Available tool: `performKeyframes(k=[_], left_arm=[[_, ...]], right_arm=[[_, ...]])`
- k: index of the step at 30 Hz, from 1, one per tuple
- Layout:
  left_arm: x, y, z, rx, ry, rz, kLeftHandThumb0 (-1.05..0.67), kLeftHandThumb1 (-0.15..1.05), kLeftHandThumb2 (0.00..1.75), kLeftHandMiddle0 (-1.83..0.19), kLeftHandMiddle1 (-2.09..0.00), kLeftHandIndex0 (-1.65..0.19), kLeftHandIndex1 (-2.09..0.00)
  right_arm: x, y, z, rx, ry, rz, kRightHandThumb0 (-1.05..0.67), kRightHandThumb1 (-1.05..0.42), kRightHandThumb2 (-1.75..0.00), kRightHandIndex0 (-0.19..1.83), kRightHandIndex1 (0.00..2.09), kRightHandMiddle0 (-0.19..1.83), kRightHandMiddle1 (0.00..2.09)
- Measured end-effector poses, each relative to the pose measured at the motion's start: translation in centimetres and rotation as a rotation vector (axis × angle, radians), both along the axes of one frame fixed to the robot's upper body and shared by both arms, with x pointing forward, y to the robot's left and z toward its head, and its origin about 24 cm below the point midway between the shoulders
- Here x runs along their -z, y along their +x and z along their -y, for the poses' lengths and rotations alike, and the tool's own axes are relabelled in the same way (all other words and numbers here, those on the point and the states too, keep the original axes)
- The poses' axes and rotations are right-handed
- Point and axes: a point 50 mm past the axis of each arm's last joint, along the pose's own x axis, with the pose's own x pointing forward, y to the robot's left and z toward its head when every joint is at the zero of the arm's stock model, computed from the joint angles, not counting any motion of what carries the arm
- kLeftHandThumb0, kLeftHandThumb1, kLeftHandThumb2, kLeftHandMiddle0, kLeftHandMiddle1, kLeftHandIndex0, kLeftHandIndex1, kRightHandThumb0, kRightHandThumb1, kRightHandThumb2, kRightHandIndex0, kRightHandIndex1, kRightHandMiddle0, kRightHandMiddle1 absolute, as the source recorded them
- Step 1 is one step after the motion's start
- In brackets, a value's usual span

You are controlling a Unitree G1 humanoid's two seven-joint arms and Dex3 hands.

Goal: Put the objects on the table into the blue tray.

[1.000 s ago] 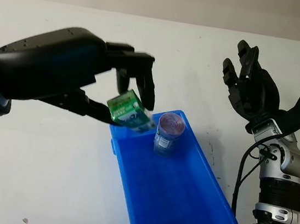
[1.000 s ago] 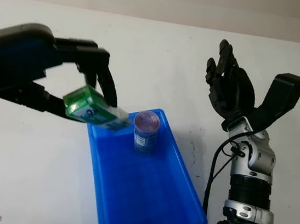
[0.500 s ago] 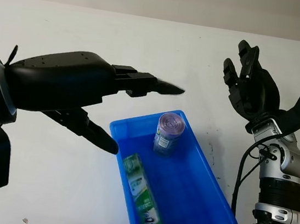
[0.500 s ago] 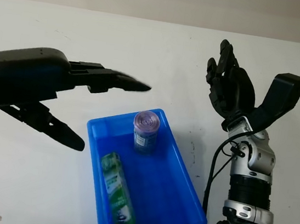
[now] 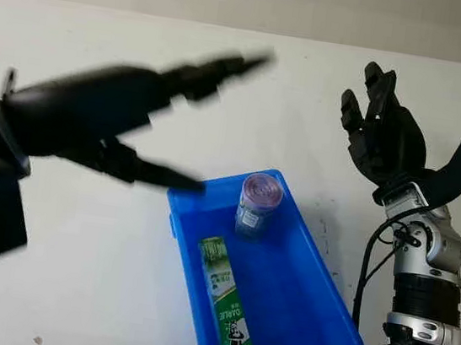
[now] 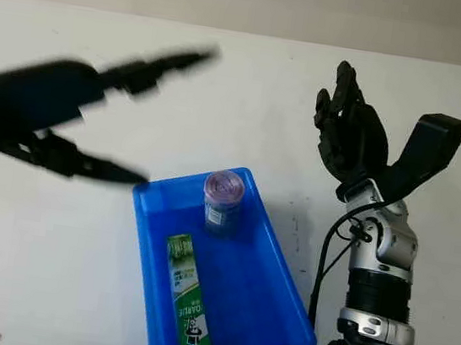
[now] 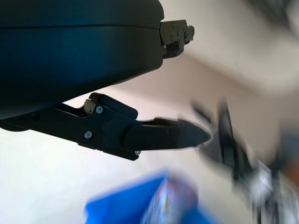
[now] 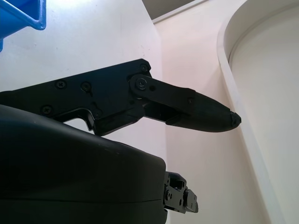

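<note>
Blue tray (image 5: 327,313): sits on the white bench (image 5: 71,288), in front of the robot and a little toward its right, long axis running away from the camera at a slant.

Tray contents: a green carton (image 5: 227,298) lies flat on the tray floor along the wall nearer the left arm; a purple-lidded can (image 5: 259,203) stands upright at the far end. The two are apart, not touching.

Progress: both things in sight are inside the tray, and I see nothing else waiting on the bench. Judged from that, the task looks finished or very nearly so; what is left would be only to draw the arms clear.

Left hand (image 5: 146,136): above the bench just beside the tray's far left corner, blurred, holding nothing, fingers released; one finger (image 7: 163,135) reaches out straight in the wrist view, with the tray and the can below it.

Right hand (image 5: 382,133): raised well to the right of the tray, palm up off the bench, holding nothing, fingers released.

Risk: little; the upright can could tip if the tray is knocked.
</note>
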Motion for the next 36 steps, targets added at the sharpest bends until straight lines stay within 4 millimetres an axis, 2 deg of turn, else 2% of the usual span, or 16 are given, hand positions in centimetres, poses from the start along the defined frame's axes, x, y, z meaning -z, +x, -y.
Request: performKeyframes(k=[3,7,14,19,25,30,36], left_arm=[[1.1,0.1,-1.7,-0.098,-0.224,-0.011,-0.76,1.05,0.68,0.15,-0.03,0.17,-0.02],[2.8,0.5,-3.4,-0.117,-0.476,-0.053,-0.77,1.05,0.73,0.19,0.00,0.19,0.00],[7.0,2.5,-5.3,-0.207,-0.592,-0.102,-0.82,1.05,0.76,0.19,0.00,0.19,0.00],[9.2,4.2,-5.0,-0.231,-0.653,-0.168,-0.83,1.05,0.74,0.19,0.00,0.19,0.00],[10.7,6.1,-4.3,-0.259,-0.703,-0.234,-0.81,1.05,0.73,0.19,0.00,0.19,0.00],[11.0,7.5,-3.9,-0.257,-0.732,-0.258,-0.81,1.05,0.74,0.19,0.00,0.19,0.00],[10.7,8.0,-3.3,-0.237,-0.750,-0.259,-0.81,1.05,0.72,0.19,0.00,0.19,0.00]], right_arm=[[-0.2,-0.2,-0.2,-0.008,-0.024,0.023,-0.78,-1.05,-0.72,-0.19,0.00,-0.19,0.00],[-0.9,-0.3,-0.5,-0.018,-0.067,0.057,-0.79,-1.05,-0.75,-0.19,0.00,-0.19,0.00],[-1.3,-0.9,-0.5,0.011,-0.190,0.088,-0.81,-1.05,-0.77,-0.19,0.00,-0.19,0.00],[-1.3,-1.1,-0.6,0.021,-0.238,0.096,-0.83,-1.05,-0.78,-0.19,0.00,-0.19,0.00],[-1.0,-1.1,-0.5,0.044,-0.274,0.084,-0.79,-1.05,-0.81,-0.19,0.00,-0.19,0.00],[-0.1,-0.9,-0.2,0.065,-0.282,0.050,-0.78,-1.05,-0.82,-0.19,0.00,-0.19,0.00],[0.8,-0.7,0.1,0.068,-0.277,0.025,-0.78,-1.05,-0.82,-0.19,0.00,-0.19,0.00]])
